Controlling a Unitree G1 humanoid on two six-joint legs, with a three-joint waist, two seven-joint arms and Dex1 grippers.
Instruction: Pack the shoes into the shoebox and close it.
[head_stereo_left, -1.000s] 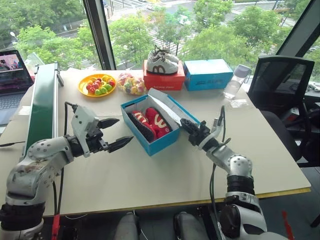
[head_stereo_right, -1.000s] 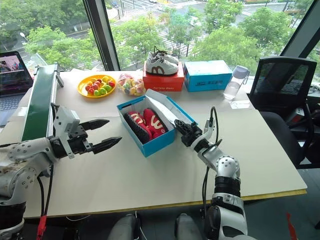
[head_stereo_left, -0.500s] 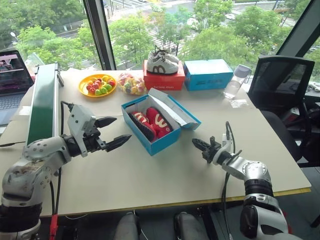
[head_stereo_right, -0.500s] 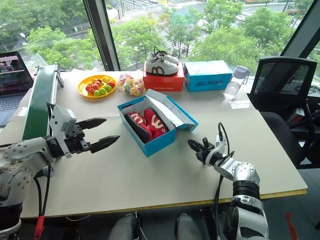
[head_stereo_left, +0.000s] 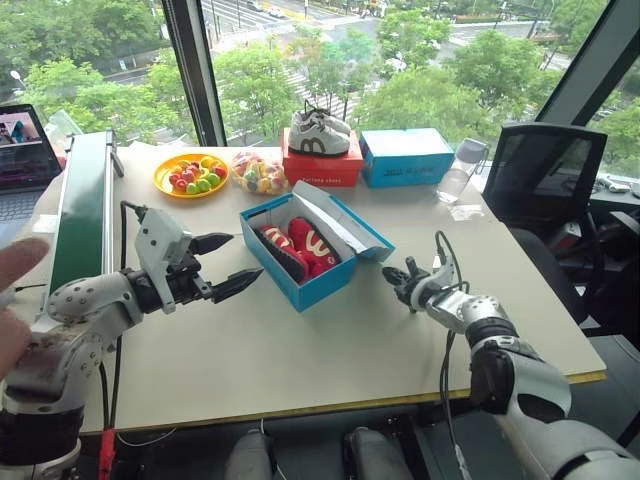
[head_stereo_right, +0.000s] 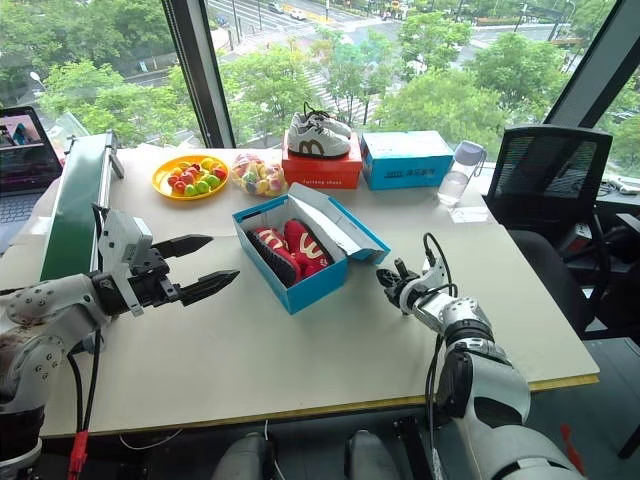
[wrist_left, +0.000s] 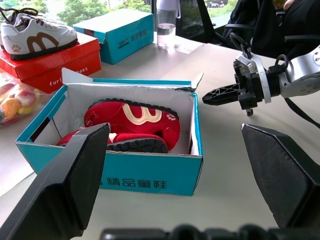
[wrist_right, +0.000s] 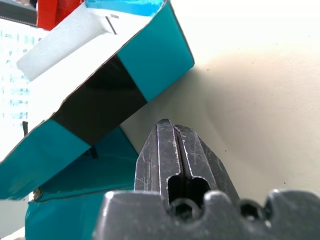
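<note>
Down from the lid's edge comes the right gripper (head_stereo_left: 398, 278), pinched shut and empty, so now it should slide under the lid (head_stereo_left: 340, 220) just ahead and tip it over the shoes (head_stereo_left: 298, 245) inside the box (head_stereo_left: 325, 288), while the left gripper (head_stereo_left: 228, 264) waits wide open, empty.

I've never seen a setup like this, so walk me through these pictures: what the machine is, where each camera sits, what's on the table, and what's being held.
This is a humanoid robot with two arms, each ending in a two-fingered pincer. Two pictures come from cameras in its head, looking down over the table. The other two come from cameras on its wrists, looking along the fingers.

In the middle stands the open blue shoebox with the red shoes inside, its lid tilted up. Behind it are a fruit plate, a candy bag, white sneakers on a red box, another blue box and a bottle.

The left pincer is open; the right pincer is shut near the lid. Neither holds anything.
</note>
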